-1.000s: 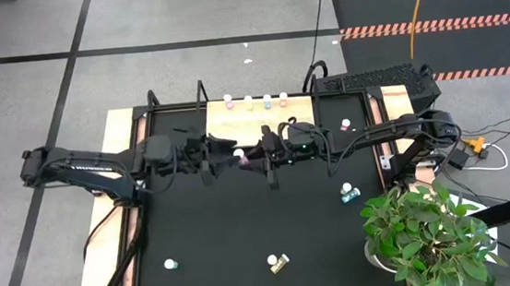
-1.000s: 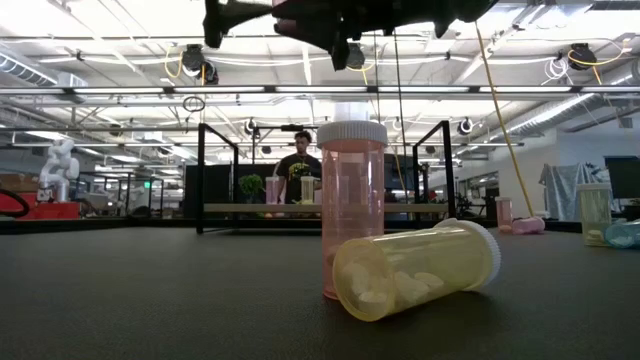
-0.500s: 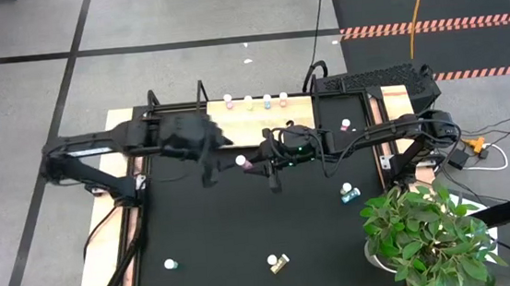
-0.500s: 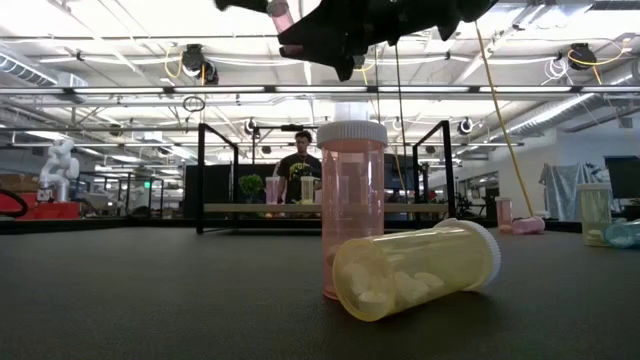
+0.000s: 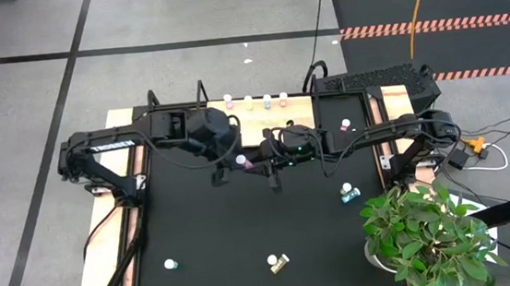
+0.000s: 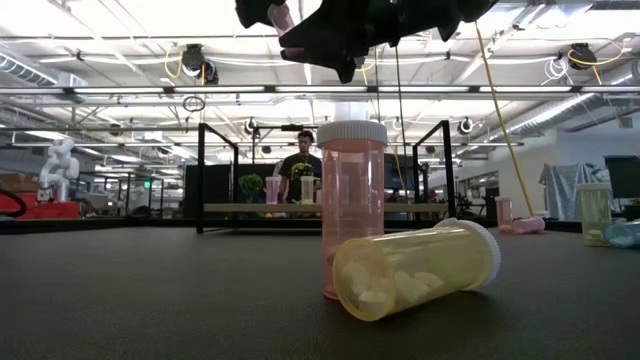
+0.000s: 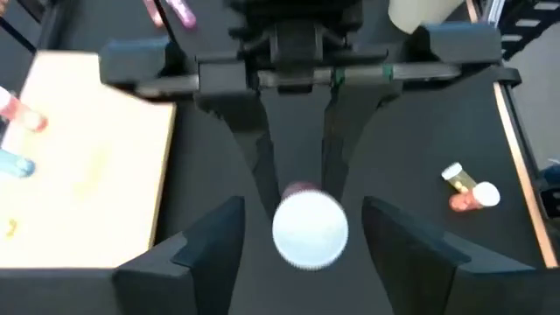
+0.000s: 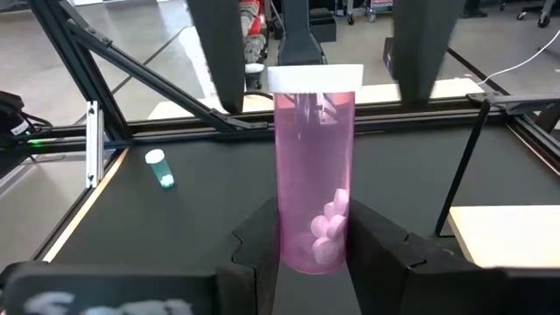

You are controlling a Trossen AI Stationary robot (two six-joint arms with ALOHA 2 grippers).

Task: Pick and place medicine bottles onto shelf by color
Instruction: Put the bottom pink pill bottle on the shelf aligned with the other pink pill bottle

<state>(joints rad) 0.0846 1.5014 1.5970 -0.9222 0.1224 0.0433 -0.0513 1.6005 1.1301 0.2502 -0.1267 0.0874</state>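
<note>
While the right gripper (image 8: 308, 249) clamps the base of an upright pink bottle (image 8: 315, 166) above the table (image 5: 244, 227), the left gripper (image 7: 302, 232) brackets its white cap, fingers apart, beside the shelf (image 5: 253, 120).

The black desk (image 5: 243, 218) carries a light-wood shelf (image 5: 258, 120) at its far edge. Along the shelf's back edge stands a row of four small bottles (image 5: 255, 99) (white-capped). Well in front of the shelf, near the desk's front edge, a pink bottle (image 6: 351, 210) stands upright with a yellow bottle (image 6: 415, 268) lying on its side, touching it. A teal bottle (image 5: 169, 263) sits toward the front-left corner.
</note>
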